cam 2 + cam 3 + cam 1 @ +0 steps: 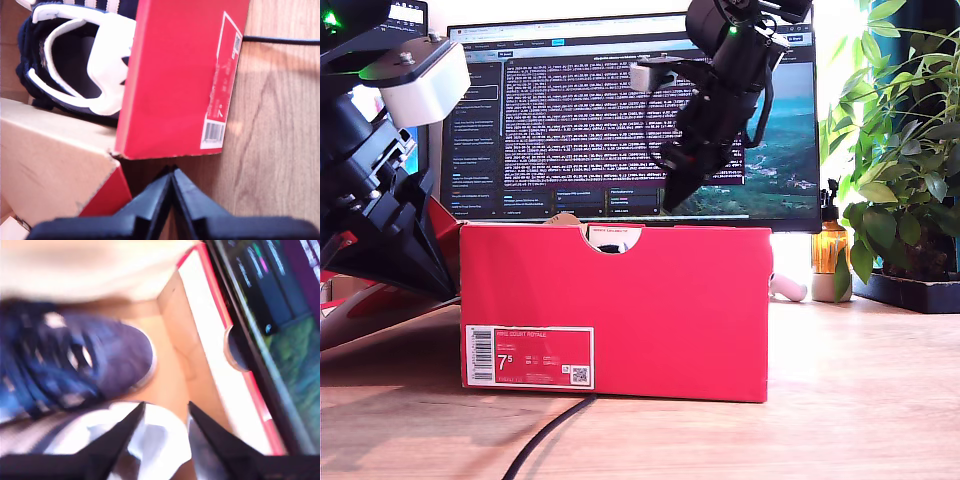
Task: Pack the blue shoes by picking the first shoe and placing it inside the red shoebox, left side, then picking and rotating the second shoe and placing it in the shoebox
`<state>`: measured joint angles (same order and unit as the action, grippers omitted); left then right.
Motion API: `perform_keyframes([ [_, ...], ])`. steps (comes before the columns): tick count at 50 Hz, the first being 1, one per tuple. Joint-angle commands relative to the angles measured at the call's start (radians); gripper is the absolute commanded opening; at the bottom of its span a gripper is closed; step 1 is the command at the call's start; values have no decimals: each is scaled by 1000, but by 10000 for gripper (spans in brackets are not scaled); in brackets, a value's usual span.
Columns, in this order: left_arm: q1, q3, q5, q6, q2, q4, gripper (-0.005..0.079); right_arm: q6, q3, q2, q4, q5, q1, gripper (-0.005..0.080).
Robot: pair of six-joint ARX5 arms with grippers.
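The red shoebox [620, 310] is seen standing on the wooden table [860, 400] at the centre of the exterior view, its barcode label [529, 357] at about 7 o'clock on the facing wall and the half-round notch in the top edge at 12 o'clock. In the first wrist view a blue shoe [75, 60] is seen lying inside the box, heel opening and white lining exposed. My first gripper [171, 175] is held outside the box near a bottom corner, jaws pressed together with nothing between them. In the second wrist view, which is blurred, a shoe toe [107, 355] is seen resting on the box floor; my second gripper [165, 412] is poised above it, jaws parted narrowly and empty. A monitor [570, 120] stands behind the box, and a black cable [545, 435] is noted at 6 o'clock in the exterior view
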<state>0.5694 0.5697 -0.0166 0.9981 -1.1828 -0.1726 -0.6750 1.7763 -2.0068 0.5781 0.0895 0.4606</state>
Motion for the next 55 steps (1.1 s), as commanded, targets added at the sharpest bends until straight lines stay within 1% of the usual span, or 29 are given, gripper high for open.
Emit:
perform_keyframes([
  [1,2,6,-16,-4,-9,13,-18,59,35,30,1,2,23,51],
  [2,2,6,-21,-4,-9,13,-18,71,40,30,5,2,24,-2],
  [3,2,6,-25,-4,-9,13,-18,86,46,30,10,3,24,-19],
  [4,2,6,-30,-4,-9,14,-18,101,53,30,15,7,24,-5],
  [8,2,6,-51,-3,-9,19,-18,174,70,30,18,8,24,-11],
  [14,2,6,-51,-4,-8,-6,-18,277,89,34,18,9,24,-11],
  [23,2,6,-25,-6,-7,-18,-18,374,105,35,18,8,23,-11],
  [26,3,6,-4,-36,5,-32,-18,397,105,35,21,8,23,-11],
  [27,3,6,-4,-64,9,-37,-18,409,105,35,26,8,23,-11],
  [34,7,6,-5,-161,58,-67,-18,414,105,35,68,8,23,-11],
  [43,17,6,-45,-192,154,-171,-18,417,105,38,111,8,19,-11],
  [47,23,6,-47,-237,188,-211,-18,440,105,48,145,14,7,-11],
  [50,24,6,-47,-290,208,-231,-18,453,105,58,166,16,-4,-11],
  [55,24,6,-47,-346,236,-234,-18,467,105,69,201,15,-37,-11],
])
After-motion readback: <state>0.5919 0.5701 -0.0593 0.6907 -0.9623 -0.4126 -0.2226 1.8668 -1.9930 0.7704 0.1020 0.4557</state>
